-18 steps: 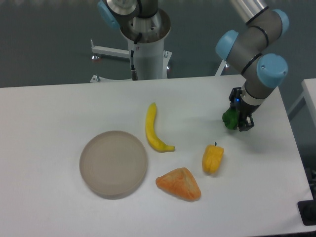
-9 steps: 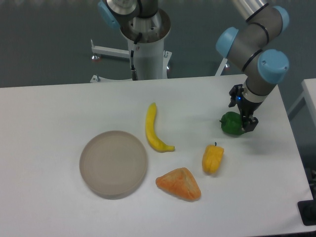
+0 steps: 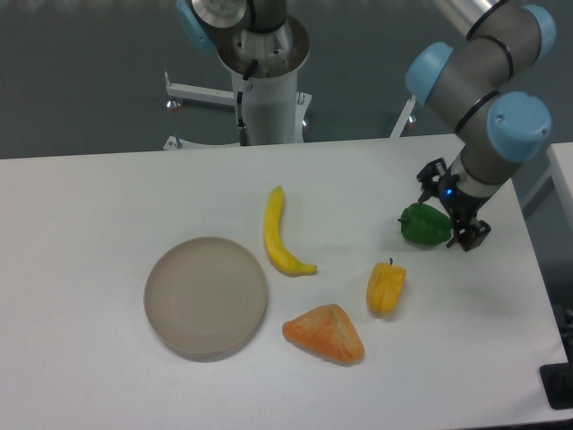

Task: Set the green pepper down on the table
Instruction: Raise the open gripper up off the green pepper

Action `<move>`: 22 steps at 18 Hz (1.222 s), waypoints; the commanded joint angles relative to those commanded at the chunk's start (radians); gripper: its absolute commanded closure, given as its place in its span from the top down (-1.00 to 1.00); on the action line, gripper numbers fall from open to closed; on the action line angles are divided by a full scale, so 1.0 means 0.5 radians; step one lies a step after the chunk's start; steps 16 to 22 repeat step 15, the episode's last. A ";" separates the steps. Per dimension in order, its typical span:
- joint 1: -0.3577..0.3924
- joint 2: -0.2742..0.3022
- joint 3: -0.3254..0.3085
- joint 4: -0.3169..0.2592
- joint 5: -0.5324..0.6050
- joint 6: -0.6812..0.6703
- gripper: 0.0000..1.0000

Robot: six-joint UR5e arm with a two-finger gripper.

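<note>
Toward the near edge of the bench (image 3: 81,376), right of centre, an orange wedge-shaped piece, possibly bread or pastry (image 3: 326,334), lies flat; the round grey-beige plate (image 3: 206,297) sits to its left, bare. Just beyond the wedge, the yellow pepper (image 3: 386,288) lies on its side, stem toward the far edge. Banana (image 3: 279,235) mid-bench, curved, lengthwise toward the far edge.

Green pepper (image 3: 424,225): resting on the bench toward the right edge, farther back than the yellow one. Glossy, dark green, lumpy, rounded. It sits on its own, so placement looks done.

Claw (image 3: 456,212): open, empty; one finger (image 3: 472,236) just past the pepper's right flank, contact unclear. Judged: release posture, retreat under way.
</note>
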 joint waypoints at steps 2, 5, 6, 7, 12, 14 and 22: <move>-0.086 -0.009 0.024 0.046 0.000 -0.053 1.00; -0.105 0.006 0.028 0.049 0.012 -0.053 1.00; -0.108 0.012 0.031 0.049 0.009 -0.050 1.00; -0.108 0.015 0.040 0.052 0.006 -0.053 1.00; -0.111 0.015 0.037 0.053 0.009 -0.053 1.00; -0.111 0.015 0.040 0.059 0.003 -0.053 1.00; -0.111 0.012 0.040 0.068 -0.003 -0.050 1.00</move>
